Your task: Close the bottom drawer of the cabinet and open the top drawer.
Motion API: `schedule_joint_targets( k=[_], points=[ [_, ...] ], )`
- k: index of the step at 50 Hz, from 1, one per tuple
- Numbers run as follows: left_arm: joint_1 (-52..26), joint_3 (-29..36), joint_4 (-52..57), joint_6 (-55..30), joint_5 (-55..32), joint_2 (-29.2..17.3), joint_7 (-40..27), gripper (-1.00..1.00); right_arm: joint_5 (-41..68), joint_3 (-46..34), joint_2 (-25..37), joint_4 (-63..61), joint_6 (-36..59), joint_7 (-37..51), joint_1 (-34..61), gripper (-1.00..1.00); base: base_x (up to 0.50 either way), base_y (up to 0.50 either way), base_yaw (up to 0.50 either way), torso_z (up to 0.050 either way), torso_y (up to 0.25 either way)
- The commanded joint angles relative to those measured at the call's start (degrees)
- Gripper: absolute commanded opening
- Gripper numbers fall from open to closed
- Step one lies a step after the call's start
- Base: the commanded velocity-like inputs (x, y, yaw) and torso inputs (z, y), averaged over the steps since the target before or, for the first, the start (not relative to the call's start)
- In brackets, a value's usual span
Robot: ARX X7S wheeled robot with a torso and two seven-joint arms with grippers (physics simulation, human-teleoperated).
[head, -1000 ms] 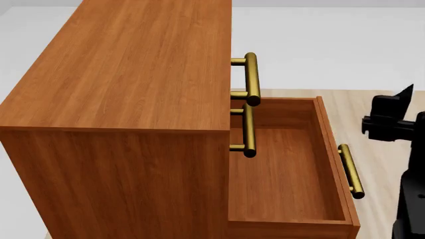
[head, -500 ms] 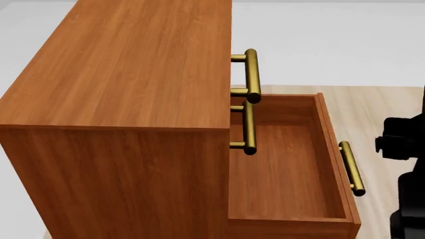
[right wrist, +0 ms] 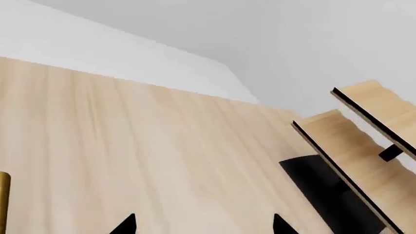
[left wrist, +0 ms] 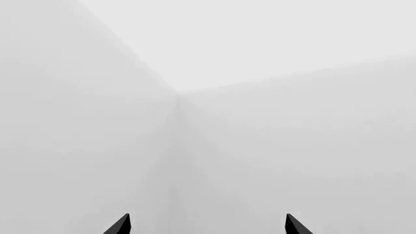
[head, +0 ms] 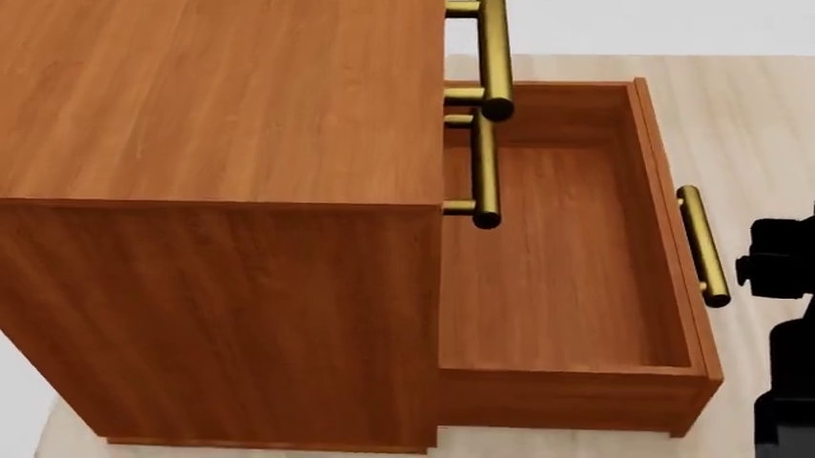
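The cabinet (head: 217, 105) fills the left of the head view, seen from above and from the side. Its bottom drawer (head: 560, 286) is pulled far out to the right and is empty; its brass handle (head: 703, 246) is on the outer face. The top drawer shows only its brass handle (head: 494, 57), shut against the cabinet front, with the middle tier's handle (head: 484, 172) below it. My right gripper (head: 774, 260) is just right of the bottom drawer's handle, apart from it; in the right wrist view (right wrist: 204, 225) it is open and empty. My left gripper (left wrist: 208, 226) is open and empty, facing bare grey walls.
Pale wood floor (head: 764, 114) lies right of the drawer. In the right wrist view a pale plywood stand (right wrist: 351, 141) with a dark shelf gap stands off to one side, and a bit of brass bar (right wrist: 3, 200) shows at the frame's edge.
The head view has tilted down and moved closer, so the cabinet and open drawer sit higher and larger in it. My right gripper has dropped beside the bottom drawer's handle. The drawer has not moved.
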Motion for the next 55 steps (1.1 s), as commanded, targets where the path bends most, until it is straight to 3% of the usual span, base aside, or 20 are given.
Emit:
schedule_joint_targets(
  k=[1,12,24,42,55],
  points=[
    [-0.96,1.06,0.01,-0.35,-0.06,0.03,0.0,1.0,-1.57,-1.88,0.05,7.09,-3.51,0.17,3.56,1.0,0.0,0.0,0.0,0.0,-0.227],
    [-0.64,1.14,0.01,0.89,1.18,0.2,0.01,1.0,-3.82,-4.82,-0.06,20.51,-9.54,-0.23,9.67,1.0,0.0,0.0,0.0,0.0,-0.152],
    [-1.73,1.85,0.01,0.22,0.55,0.22,0.0,1.0,-8.13,-10.63,-3.41,52.2,-25.82,0.79,22.86,1.0,0.0,0.0,0.0,0.0,0.0],
    [-3.12,3.18,0.01,0.17,0.28,0.03,0.0,1.0,-4.17,-15.17,-4.74,52.53,-20.54,1.51,22.22,1.0,0.0,0.0,0.0,0.0,0.0],
    [-3.3,3.55,0.01,0.39,0.66,0.08,0.0,1.0,-1.5,-16.9,-7.71,52.49,-24.91,-8.01,23.33,1.0,0.0,0.0,0.0,0.0,-0.001]
  ],
)
